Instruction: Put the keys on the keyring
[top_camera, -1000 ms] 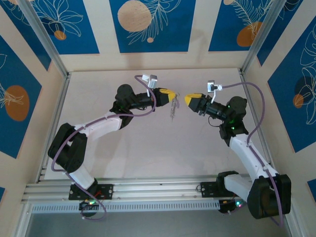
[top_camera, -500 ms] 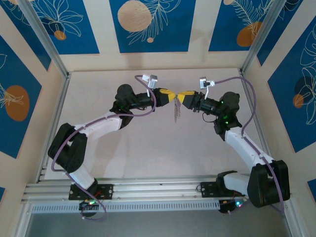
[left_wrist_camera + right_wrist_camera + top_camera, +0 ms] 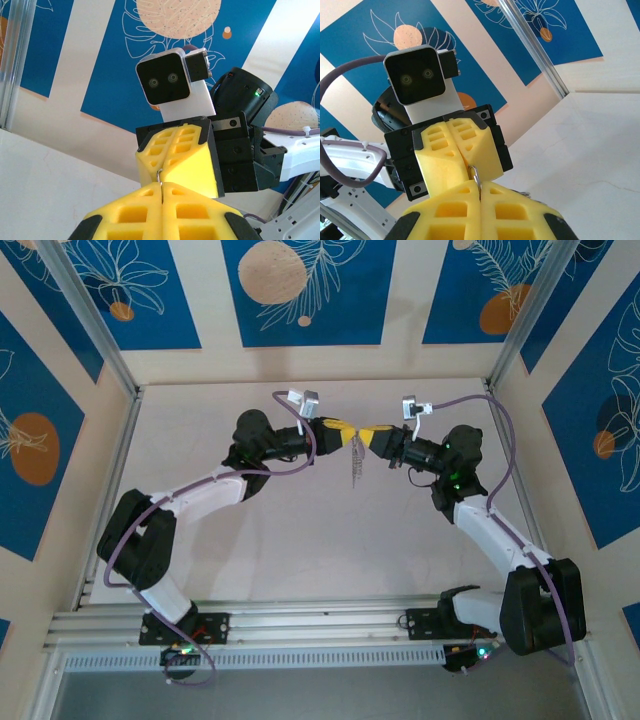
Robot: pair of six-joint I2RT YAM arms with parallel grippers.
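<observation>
My left gripper point(image 3: 349, 432) and right gripper point(image 3: 367, 435) meet tip to tip above the middle of the table point(image 3: 300, 540). Both are shut on the keyring point(image 3: 160, 175), a thin metal loop whose short arc shows between the two pairs of yellow fingertips. In the right wrist view the same keyring point(image 3: 476, 174) bridges my right gripper point(image 3: 481, 186) and the left gripper point(image 3: 471, 166) facing it. A bunch of small silver keys point(image 3: 355, 468) dangles below the grip. Whether the task's keys are among them I cannot tell.
Metal posts point(image 3: 100, 335) and blue patterned walls point(image 3: 300, 290) enclose the table on three sides. The arm bases sit on an aluminium rail point(image 3: 320, 625) at the near edge. Purple cables point(image 3: 515, 435) loop beside each arm.
The right gripper has swung left from a gap away, met the left gripper's tips and shut on the keyring. The left arm held still with the ring.
</observation>
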